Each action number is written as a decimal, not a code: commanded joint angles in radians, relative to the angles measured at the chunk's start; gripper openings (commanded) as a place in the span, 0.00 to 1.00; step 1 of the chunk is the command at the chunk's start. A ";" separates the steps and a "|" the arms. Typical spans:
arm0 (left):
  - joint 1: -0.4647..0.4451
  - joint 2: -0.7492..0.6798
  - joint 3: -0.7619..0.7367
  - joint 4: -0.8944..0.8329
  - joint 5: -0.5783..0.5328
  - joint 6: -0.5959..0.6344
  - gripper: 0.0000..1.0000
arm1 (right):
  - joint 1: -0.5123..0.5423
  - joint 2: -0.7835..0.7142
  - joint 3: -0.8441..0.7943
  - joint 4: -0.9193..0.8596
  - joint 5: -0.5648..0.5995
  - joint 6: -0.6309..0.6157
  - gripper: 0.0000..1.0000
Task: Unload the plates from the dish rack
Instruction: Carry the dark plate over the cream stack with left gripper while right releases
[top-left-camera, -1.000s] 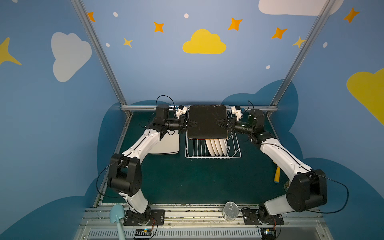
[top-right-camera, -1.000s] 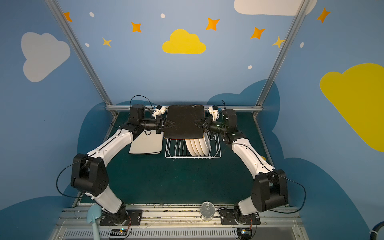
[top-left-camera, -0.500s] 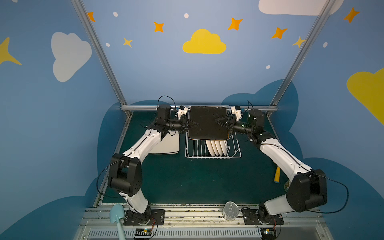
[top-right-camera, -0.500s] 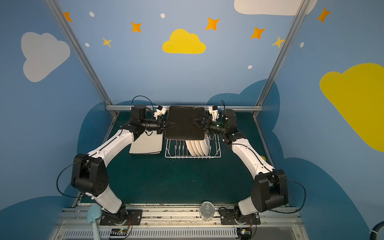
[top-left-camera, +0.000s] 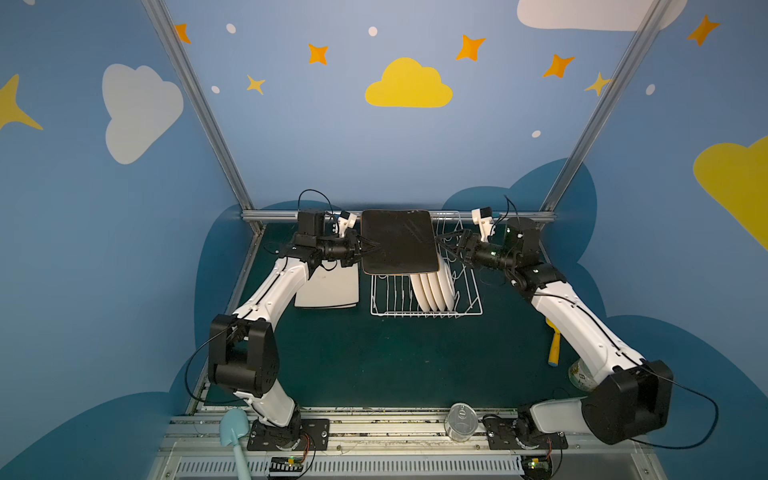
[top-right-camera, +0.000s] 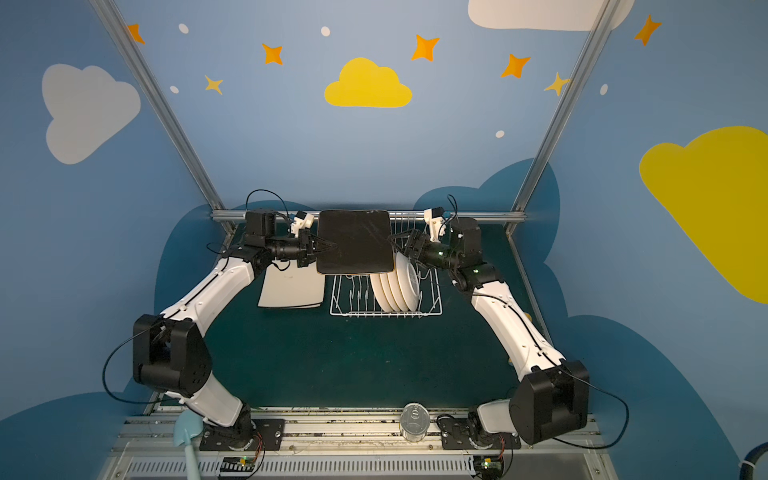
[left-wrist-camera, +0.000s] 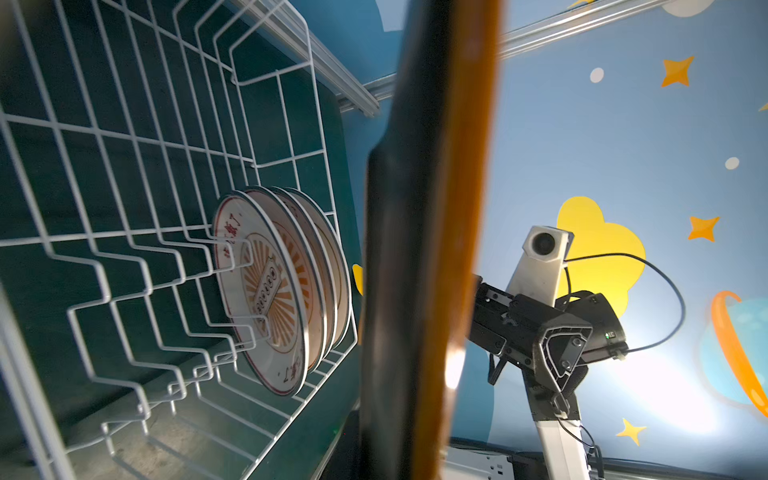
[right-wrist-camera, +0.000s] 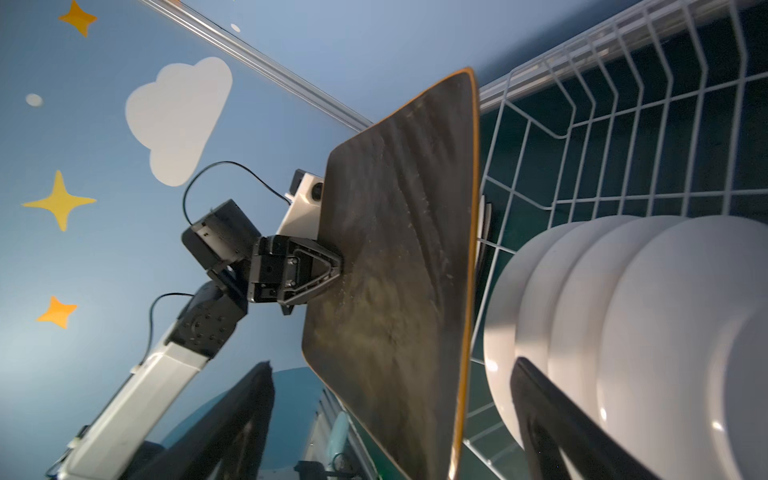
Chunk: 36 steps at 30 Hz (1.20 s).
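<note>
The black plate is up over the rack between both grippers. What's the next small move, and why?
Probably draw the right gripper back rightward. It stands open at the edge of the black plate, which the left gripper alone grips; clearing away lets that arm carry it off.

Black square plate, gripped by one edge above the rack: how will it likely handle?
Probably stiff: the black square plate looks flat though only the left gripper pinches its edge. Held so off-centre, it may twist in the grip. If it slips, it could chip on the dish rack below.
</note>
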 joint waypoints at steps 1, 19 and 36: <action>0.047 -0.088 0.101 -0.061 0.072 0.125 0.03 | 0.013 -0.056 0.059 -0.162 0.092 -0.215 0.89; 0.304 -0.162 0.191 -0.667 -0.102 0.611 0.03 | 0.208 -0.106 0.075 -0.296 0.339 -0.626 0.89; 0.468 -0.124 0.141 -0.825 -0.220 0.787 0.03 | 0.352 -0.035 0.070 -0.275 0.360 -0.690 0.89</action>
